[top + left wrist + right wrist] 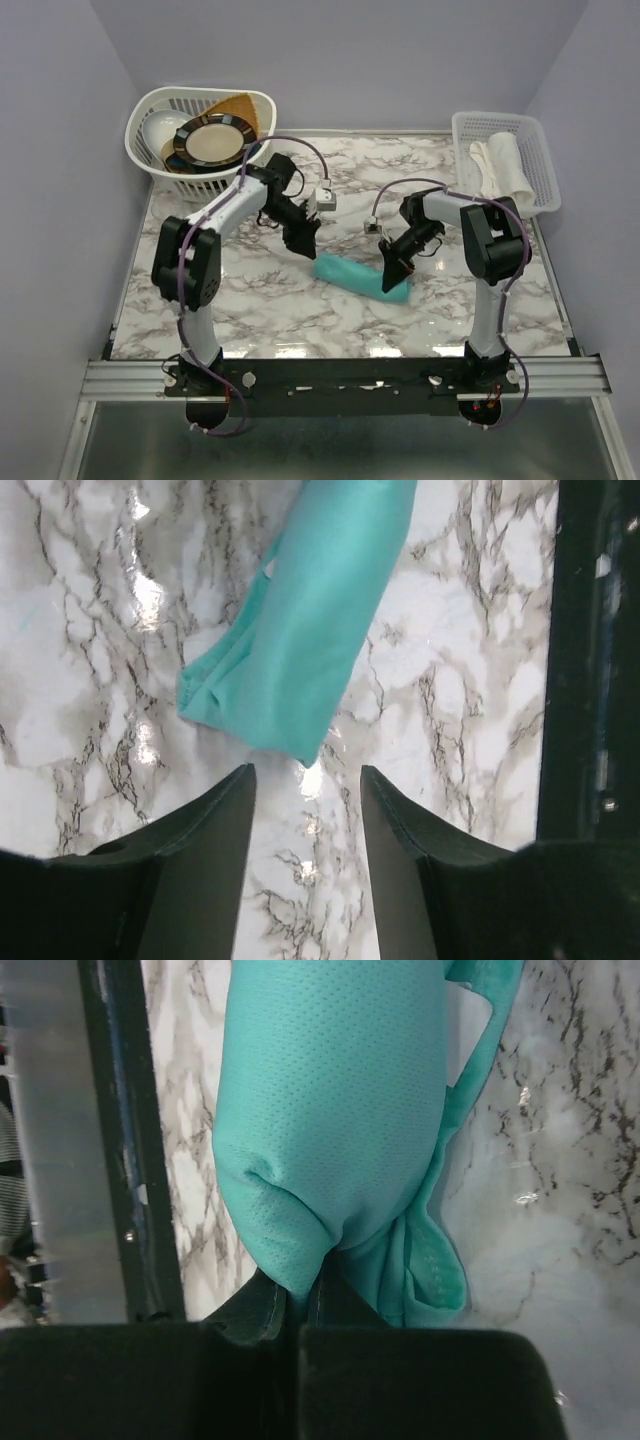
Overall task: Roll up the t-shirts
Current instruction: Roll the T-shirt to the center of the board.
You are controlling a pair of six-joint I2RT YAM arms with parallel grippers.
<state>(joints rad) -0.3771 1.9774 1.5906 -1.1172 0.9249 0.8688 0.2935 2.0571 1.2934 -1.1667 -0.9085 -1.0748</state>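
A marble-patterned table (250,300) with grey veining carries everything. At its far left corner stands a round white slatted basket (190,185) holding a dark plate (212,142) with a pale centre, a white bowl (158,128) and a tan wedge-shaped piece (240,105). At its far right corner sits a rectangular white mesh basket (541,150) with folded white cloth (500,165) inside. An aluminium rail (340,375) runs along the table's near edge.

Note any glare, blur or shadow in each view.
Top external: even light, a pale sheen on the table near the front edge. Left wrist: hard glare spots on the marble, t-shirt sharp. Right wrist: fabric weave crisp, marble at right washed out.
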